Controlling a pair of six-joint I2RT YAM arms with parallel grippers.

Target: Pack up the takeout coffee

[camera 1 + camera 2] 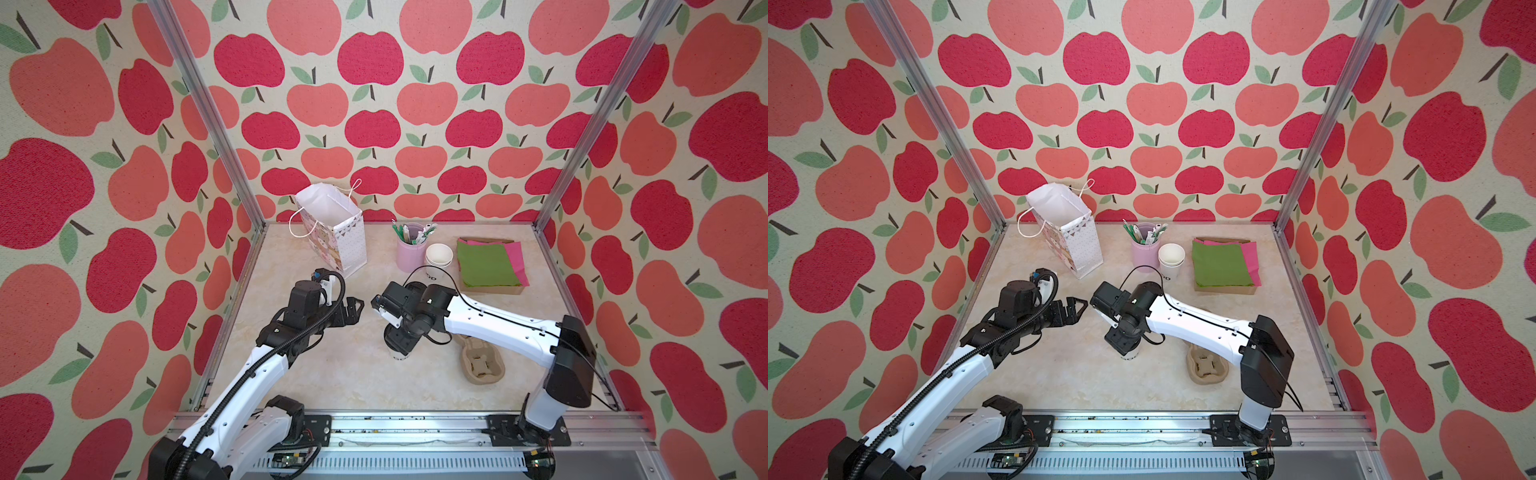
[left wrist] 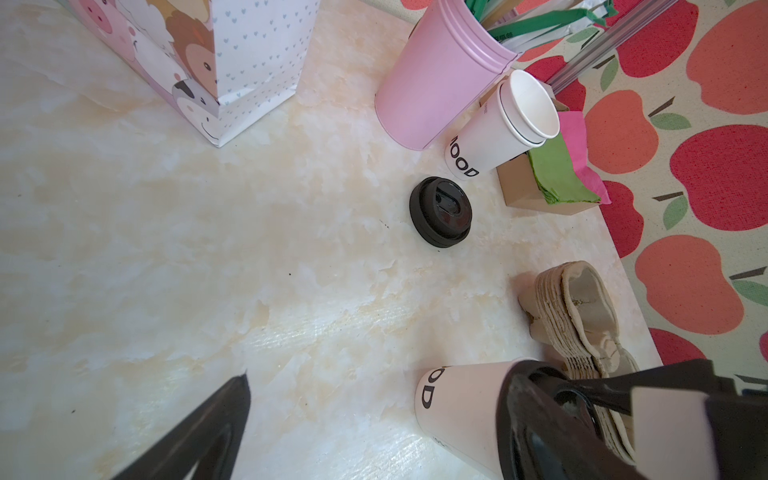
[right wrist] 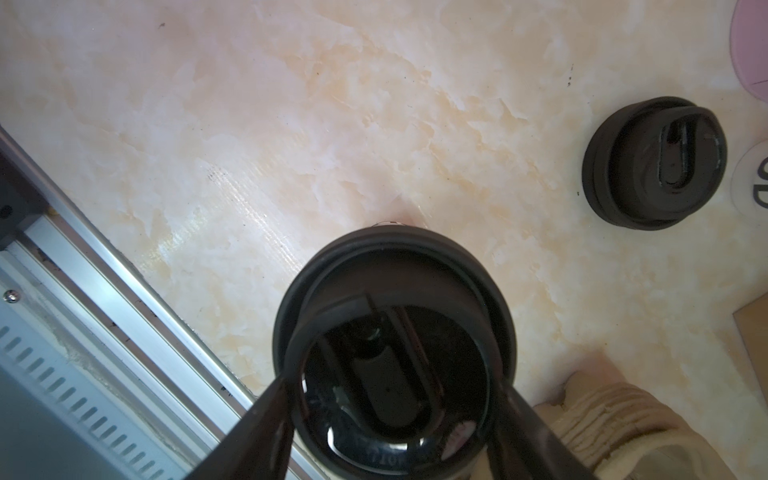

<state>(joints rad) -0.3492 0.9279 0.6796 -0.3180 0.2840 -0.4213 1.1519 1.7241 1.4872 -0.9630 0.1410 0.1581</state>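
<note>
One takeout coffee (image 2: 457, 411), a white paper cup with black lettering and a round black sip lid, is seen standing upright on the marbled table (image 1: 332, 374), toward the front edge and close to the middle from left to right in both top views. The cup is largely covered from above by the right gripper (image 3: 390, 374), which is lowered over it; its jaws are pressed against opposite sides of the lid's rim, as shown in the right wrist view. Just beside the cup, on the right, a stack of tan pulp carriers (image 1: 482, 365) is laid flat on the table, partly hidden under the right arm. A spare black lid (image 2: 440, 212) is left lying on the table farther back, close to a stack of open white cups (image 1: 438, 254) bearing the same lettering. Touching or nearly touching those cups, a pink holder (image 1: 409, 254) filled with wrapped stirrers is placed. A shallow cardboard tray (image 1: 494, 290) of green and pink napkins is set to the right of the cups. A patterned paper bag (image 1: 338, 237) is stood open at the back left. The left gripper (image 1: 358, 305) is held above the table to the left of the coffee, apart from it, with its jaws spread wide and nothing between them.
</note>
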